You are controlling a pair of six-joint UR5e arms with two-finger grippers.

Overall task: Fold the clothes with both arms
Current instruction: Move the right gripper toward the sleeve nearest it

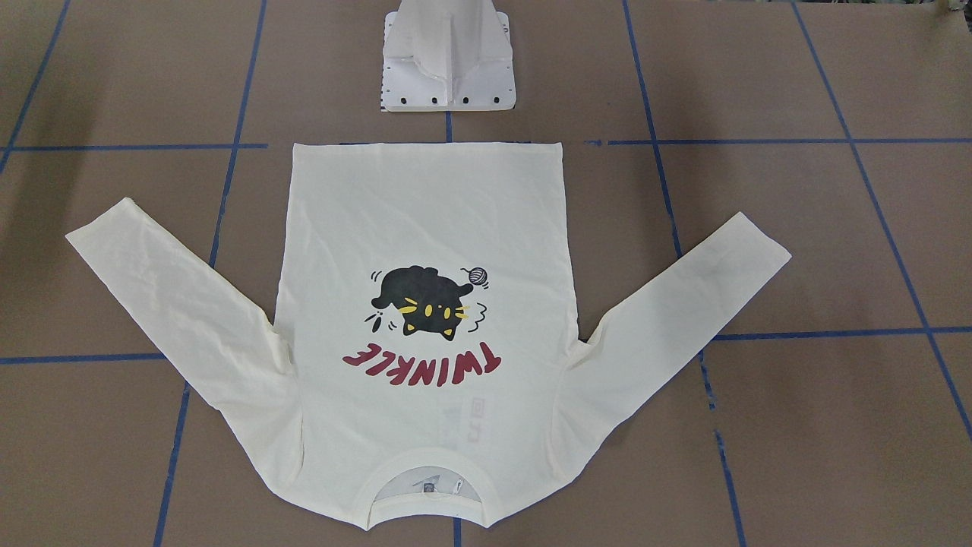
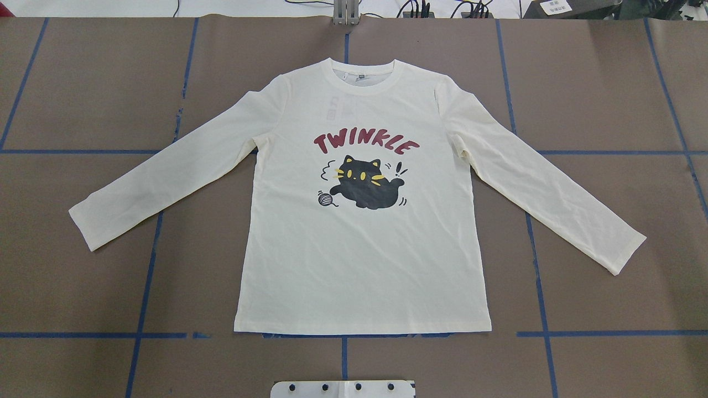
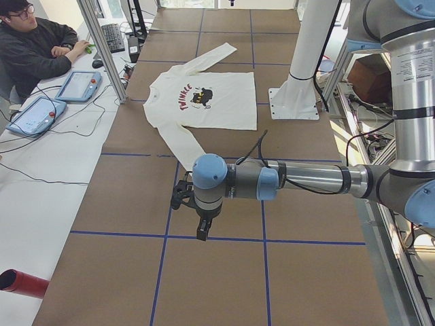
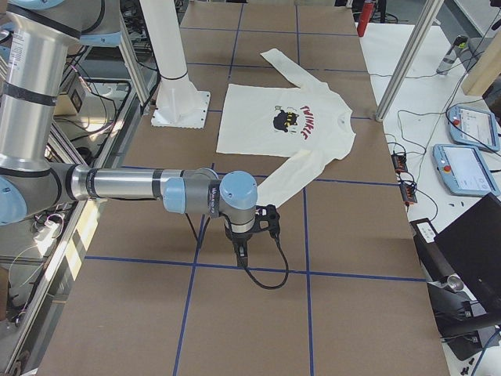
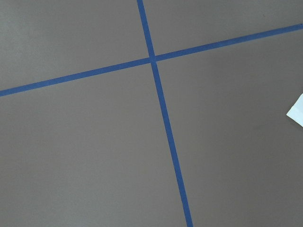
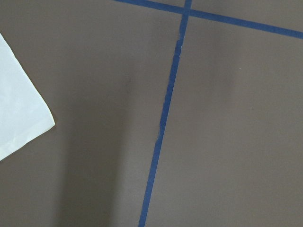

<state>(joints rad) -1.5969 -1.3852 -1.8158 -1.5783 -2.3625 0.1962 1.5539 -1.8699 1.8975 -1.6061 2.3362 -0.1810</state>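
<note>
Lying flat and print side up, the T-shirt (image 2: 362, 265) sits mid-table (image 2: 83, 83), just ahead of the white pedestal base (image 1: 448, 68). The collar points away from the robot. The hem is on the base side and runs along a blue tape line (image 2: 539, 287). The black cat and red TWINKLE lettering face up. Both sleeves are spread out to the sides and angled back toward the robot's side. There are light wrinkles and no folds.

The left arm (image 3: 299, 180) has its forearm level above the table. The left gripper (image 3: 202, 231) points down over bare table, off the cloth, just past the near sleeve's end. It shows only in the left side view, so I can't tell if the fingers are spread or pressed together. The left wrist view shows a tape crossing and a corner of the left cuff (image 5: 297, 111) at its right edge, with no fingers in frame.

The right arm (image 4: 133, 188) mirrors that pose. The right gripper (image 4: 241, 252) points down over bare table near the other sleeve's end, not touching the cloth. Finger state likewise can't be told. The right wrist view shows the right cuff (image 6: 19, 113) at its left edge.

An operator (image 3: 34, 47) is seated at the side bench beyond the table.
</note>
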